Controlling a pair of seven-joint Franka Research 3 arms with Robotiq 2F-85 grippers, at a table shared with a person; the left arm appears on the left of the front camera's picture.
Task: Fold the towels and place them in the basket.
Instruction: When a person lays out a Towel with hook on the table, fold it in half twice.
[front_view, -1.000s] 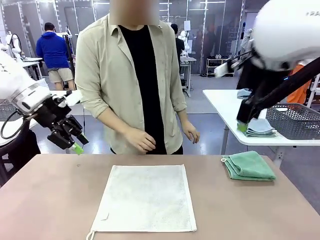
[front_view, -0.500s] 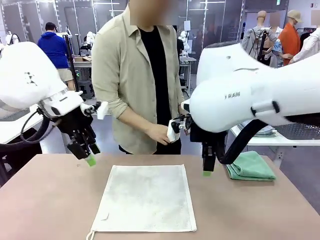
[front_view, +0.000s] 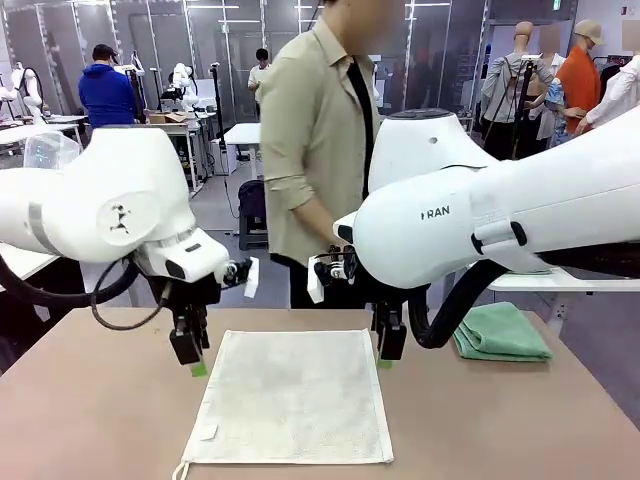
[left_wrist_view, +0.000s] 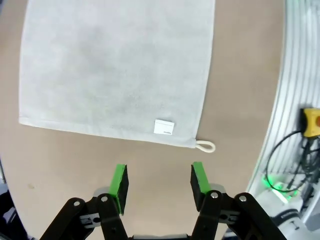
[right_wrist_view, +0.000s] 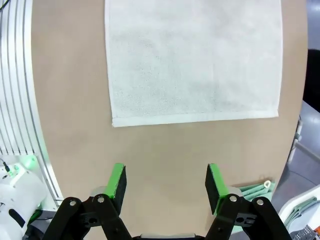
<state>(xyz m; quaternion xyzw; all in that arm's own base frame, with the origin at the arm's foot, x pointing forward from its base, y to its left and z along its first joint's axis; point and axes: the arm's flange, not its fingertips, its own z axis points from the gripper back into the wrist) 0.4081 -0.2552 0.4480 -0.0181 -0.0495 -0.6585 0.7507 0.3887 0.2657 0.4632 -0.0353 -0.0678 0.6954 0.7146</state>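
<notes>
The cream-white towel (front_view: 295, 395) lies flat and unfolded in the middle of the brown table (front_view: 90, 420). It has a small label (left_wrist_view: 164, 127) and a loop (left_wrist_view: 206, 146) at one near corner. The sea-green towel (front_view: 500, 332) sits folded at the far right. My left gripper (front_view: 198, 362) hangs open just off the cream towel's left edge, and its pads (left_wrist_view: 119, 186) hold nothing. At the right edge my right gripper (front_view: 386, 355) is open too, pads (right_wrist_view: 117, 182) bare. A corner of the dark mesh basket (right_wrist_view: 306, 233) peeks in beyond the table.
A person in a beige shirt (front_view: 320, 150) stands at the table's far edge, turned sideways. A white side table (front_view: 560, 282) stands behind the right arm. An aluminium rail (left_wrist_view: 295, 80) runs along the table's near side.
Both arms have swung down and inward, bringing the grippers to just outside the cream towel's left and right edges. The person has turned sideways and shifted right.
</notes>
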